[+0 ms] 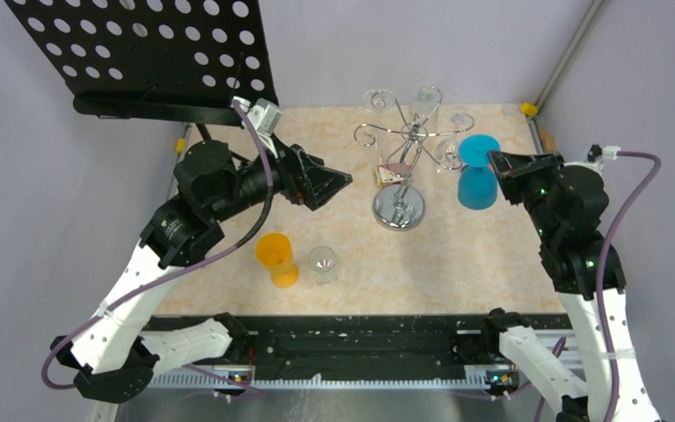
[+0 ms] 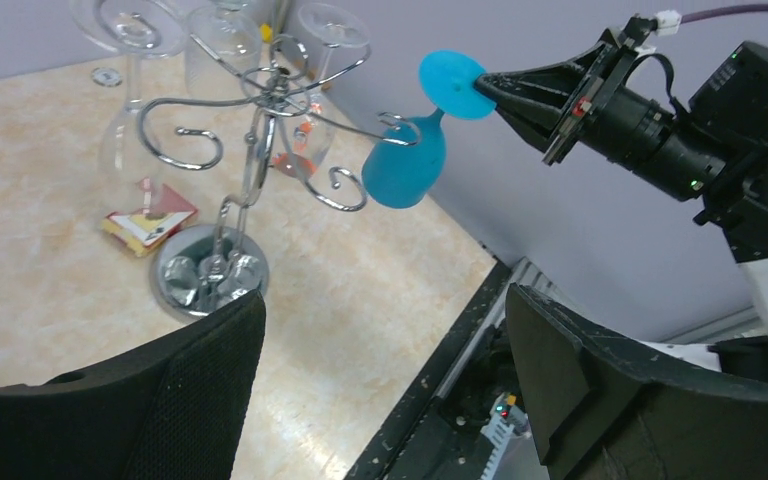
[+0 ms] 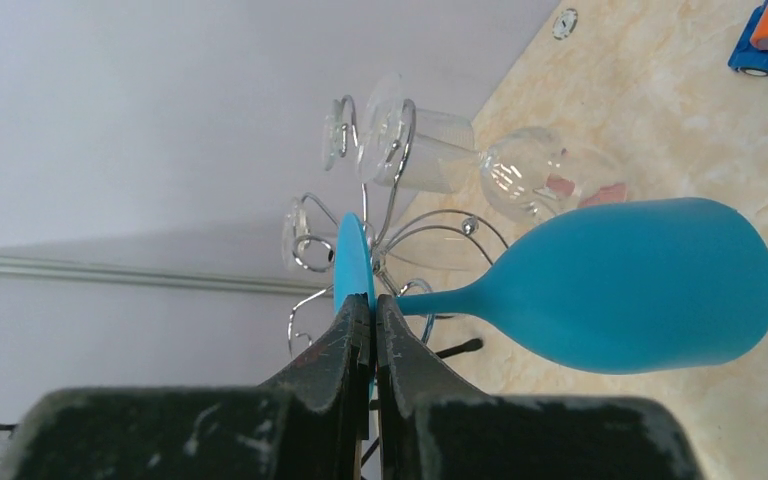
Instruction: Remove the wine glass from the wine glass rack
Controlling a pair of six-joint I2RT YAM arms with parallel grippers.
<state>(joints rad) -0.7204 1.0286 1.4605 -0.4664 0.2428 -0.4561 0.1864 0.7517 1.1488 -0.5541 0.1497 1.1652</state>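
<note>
One blue wine glass (image 1: 477, 171) hangs bowl-down from the right gripper, off the rack and just to the right of it. Its stem sits clear of the spiral tip of an outer arm. The right gripper (image 3: 372, 300) pinches the flat foot disc edge-on, one finger on each face. The left gripper (image 1: 343, 180) hovers to the left of the rack, jaws spread, holding nothing. The glass looks matte, light and stiff, so probably less slippery than the clear glasses (image 2: 135, 25) hanging further back on the rack. That thin foot is the sensible hold, though the bowl may swing. I reckon it only wants carrying away now.
</note>
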